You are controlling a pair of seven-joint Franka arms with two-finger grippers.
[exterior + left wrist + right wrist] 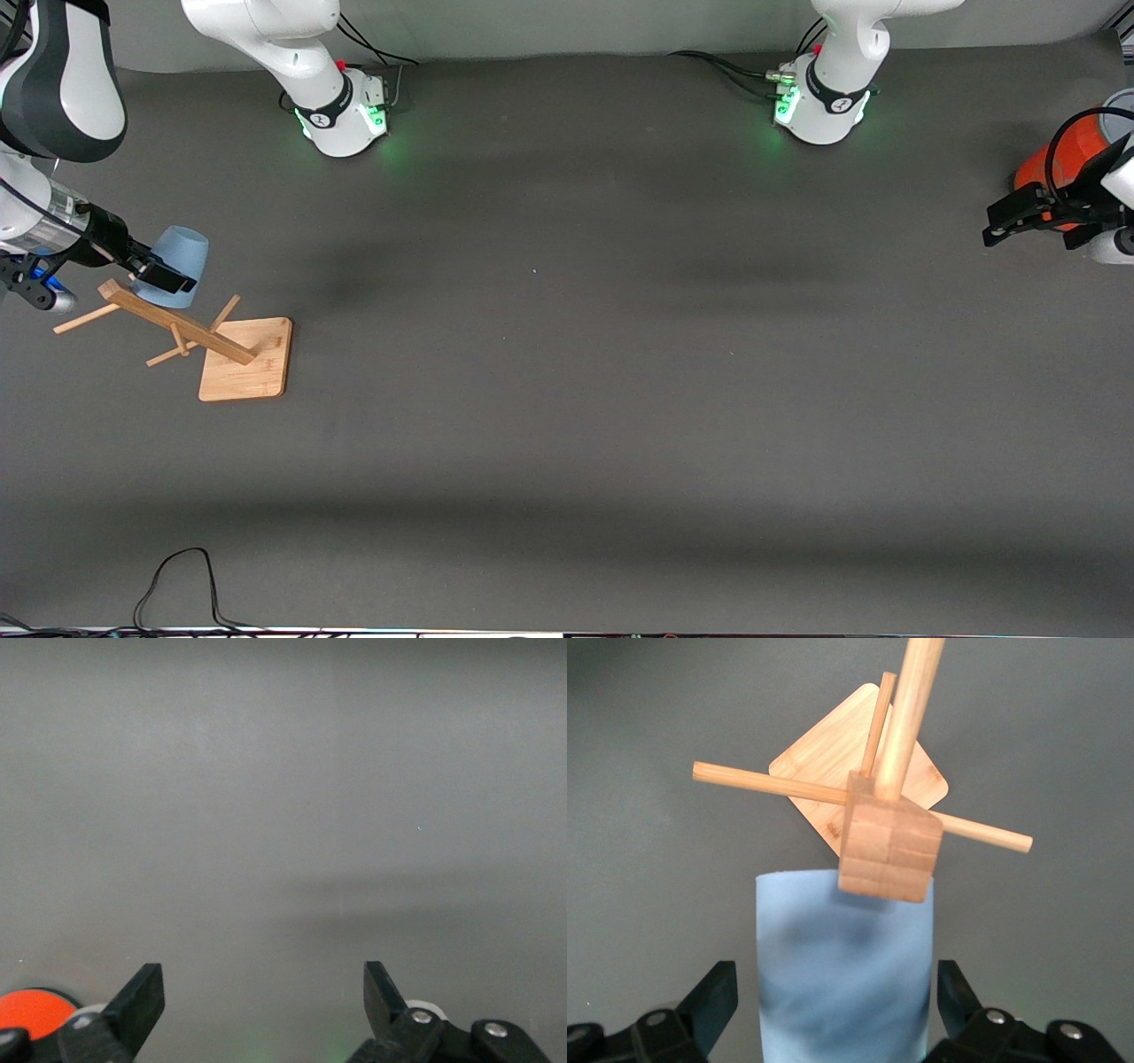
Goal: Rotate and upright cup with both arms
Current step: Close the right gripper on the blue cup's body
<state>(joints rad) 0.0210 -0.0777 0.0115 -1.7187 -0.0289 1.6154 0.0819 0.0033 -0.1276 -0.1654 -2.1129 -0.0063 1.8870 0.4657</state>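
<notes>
The cup (pixel 180 257) is between the open jaws of the right gripper (pixel 152 268) at the right arm's end of the table (pixel 567 399), over the top of the wooden rack (pixel 232 354); the jaws are being kept fully open, spread wider than the cup and not yet pressing its sides. The left gripper (pixel 1010 223) is waiting over the left arm's end of the table, beside the orange cylinder (pixel 1063 164), with its jaws wide apart and holding nothing. For the step in hand, the cup is probably best lifted straight clear of the pegs before any turning is being attempted, and the grip is best kept firm so the smooth wall is not slipping. In the right wrist view the cup (pixel 843 966) is being shown close to the rack's post (pixel 888 846), a closeness the front view is not making plain; the cup's wider end seems to be pointing downward in the front view.
</notes>
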